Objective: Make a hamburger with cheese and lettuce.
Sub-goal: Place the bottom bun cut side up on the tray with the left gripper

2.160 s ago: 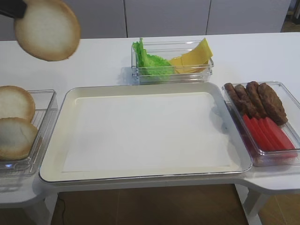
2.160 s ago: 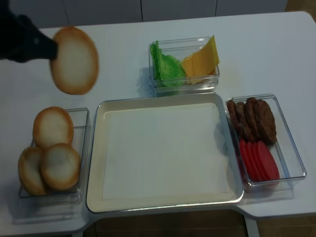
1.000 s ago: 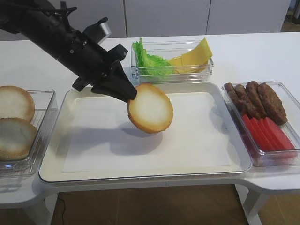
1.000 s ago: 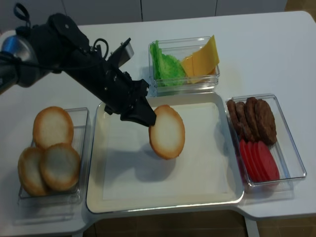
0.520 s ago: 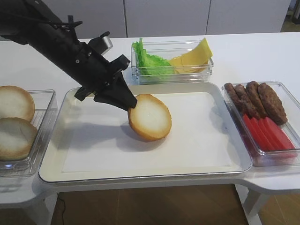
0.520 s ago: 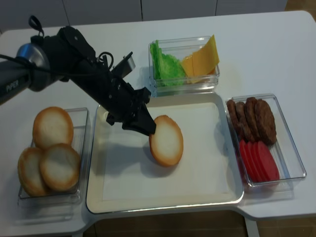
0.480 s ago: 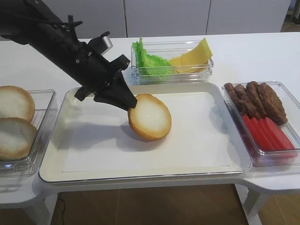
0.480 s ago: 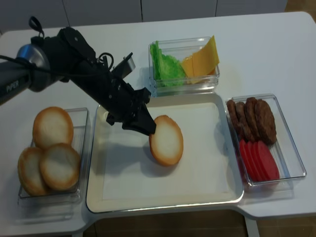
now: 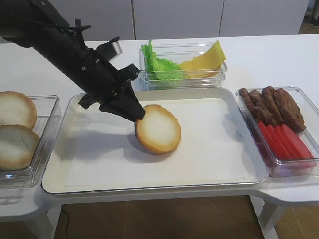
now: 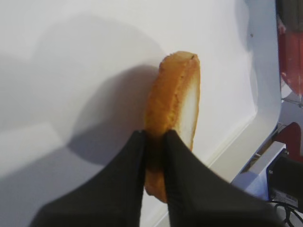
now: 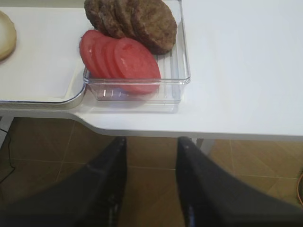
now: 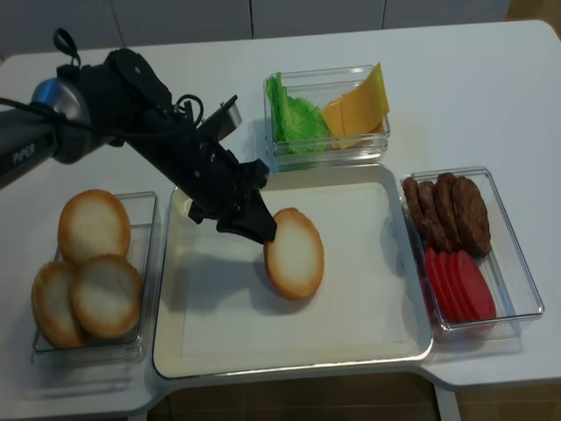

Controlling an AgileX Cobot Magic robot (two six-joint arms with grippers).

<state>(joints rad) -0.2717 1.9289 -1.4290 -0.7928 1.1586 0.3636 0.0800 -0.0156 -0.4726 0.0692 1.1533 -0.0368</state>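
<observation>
Matt bread and glossy plastic on a smooth white table

The hamburger (image 9: 158, 129) bun slice is showing a matt, floury cream face and a rough golden rim, while the left gripper (image 9: 133, 113) pinching its ten-o'clock edge is looking like matt black plastic. The tray (image 9: 149, 186) is gleaming like smooth enamel, lined with matt white paper. The clear bins (image 9: 291, 169) are looking like glossy plastic, the table (image 9: 269, 55) smooth white laminate.

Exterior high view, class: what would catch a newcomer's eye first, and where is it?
The black left tool pinches a bun slice by its rim, tilted over the middle of the white tray. Behind the tray, green lettuce and yellow cheese share one clear box.
</observation>
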